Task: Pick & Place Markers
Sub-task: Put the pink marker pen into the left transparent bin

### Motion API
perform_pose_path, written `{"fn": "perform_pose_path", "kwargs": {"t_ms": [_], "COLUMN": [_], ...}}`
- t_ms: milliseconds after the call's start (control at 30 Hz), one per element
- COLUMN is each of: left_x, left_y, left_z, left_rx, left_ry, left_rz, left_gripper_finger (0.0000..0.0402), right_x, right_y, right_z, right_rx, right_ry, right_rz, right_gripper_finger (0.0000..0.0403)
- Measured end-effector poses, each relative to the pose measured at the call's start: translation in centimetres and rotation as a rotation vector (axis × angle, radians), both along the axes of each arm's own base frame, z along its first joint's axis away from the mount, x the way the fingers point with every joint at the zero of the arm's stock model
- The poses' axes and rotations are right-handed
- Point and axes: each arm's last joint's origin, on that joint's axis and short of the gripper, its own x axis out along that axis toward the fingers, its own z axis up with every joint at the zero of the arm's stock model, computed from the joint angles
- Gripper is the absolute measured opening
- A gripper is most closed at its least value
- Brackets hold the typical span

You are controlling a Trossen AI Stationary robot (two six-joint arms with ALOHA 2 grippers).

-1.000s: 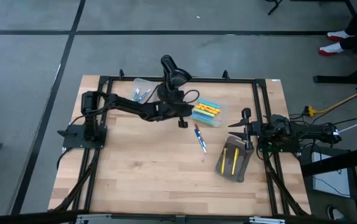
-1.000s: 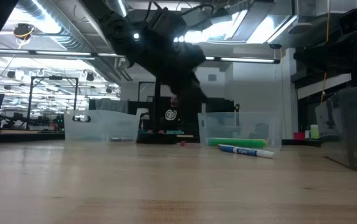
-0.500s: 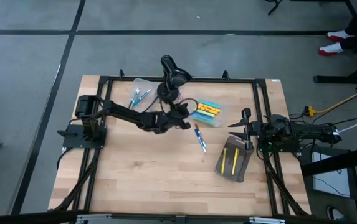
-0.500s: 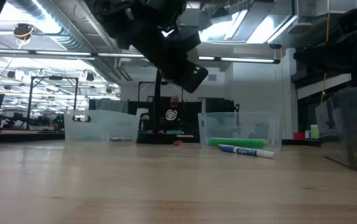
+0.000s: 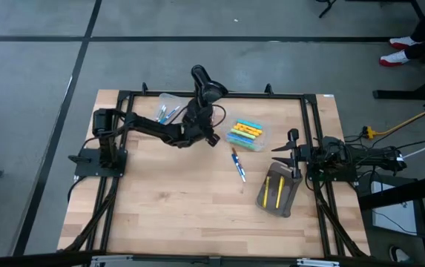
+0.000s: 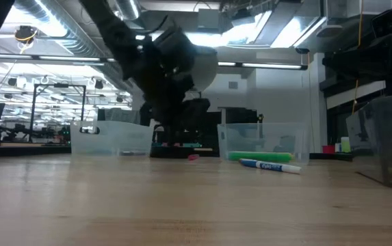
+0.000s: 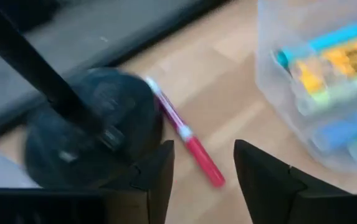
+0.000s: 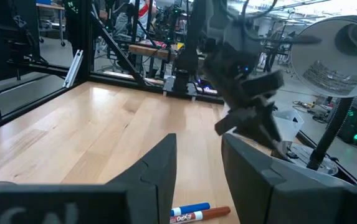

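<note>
Now that the left gripper [image 7: 200, 163] has swung back toward twelve o'clock, its jaws gape empty over a thin red marker [image 7: 184, 134] beside the black round lamp base [image 7: 91, 127]. That marker is still to be picked up (short of the clear plastic bin [image 5: 247, 134]); the right gripper [image 8: 197, 163] waits at three o'clock, half-open, holding nothing.

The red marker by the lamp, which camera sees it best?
The left wrist view: the red marker lies big and whole beside the lamp base. The low view shows only a pink speck. The high and right wrist views hide it.

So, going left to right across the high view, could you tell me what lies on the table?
Left clear bin → left gripper → clear bin of markers → grey pouch → right gripper.
</note>
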Motion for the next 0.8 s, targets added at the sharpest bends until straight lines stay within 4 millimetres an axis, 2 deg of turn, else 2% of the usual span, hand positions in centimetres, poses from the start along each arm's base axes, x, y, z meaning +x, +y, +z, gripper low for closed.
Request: {"fn": "perform_pose_path", "kwargs": {"t_ms": [233, 400, 600, 800], "left_x": [-0.5, -0.2, 0.7, 0.9], "left_y": [-1.1, -2.1, -2.2, -2.0], "left_z": [-1.2, -2.5, -5.0, -6.5], "left_rx": [0.005, 0.061, 0.096, 0.124], "left_ry": [-0.049, -0.069, -0.095, -0.074], "left_rz": [-0.076, -0.021, -0.036, -0.008], "left_gripper_finger": [0.0154, 0.0138, 0.0135, 0.0138], "right_x": [0.0, 0.0, 0.0, 0.0], "right_y": [0.0, 0.0, 0.0, 0.0], "right_z": [0.0, 0.0, 0.0, 0.0], "right_rx": [0.000, 0.000, 0.000, 0.000], "right_ry": [0.000, -0.001, 0.000, 0.000], "right_rz": [-0.001, 0.000, 0.000, 0.000], "right_gripper_finger": [0.0126, 0.0126, 0.0126, 0.0126]}}
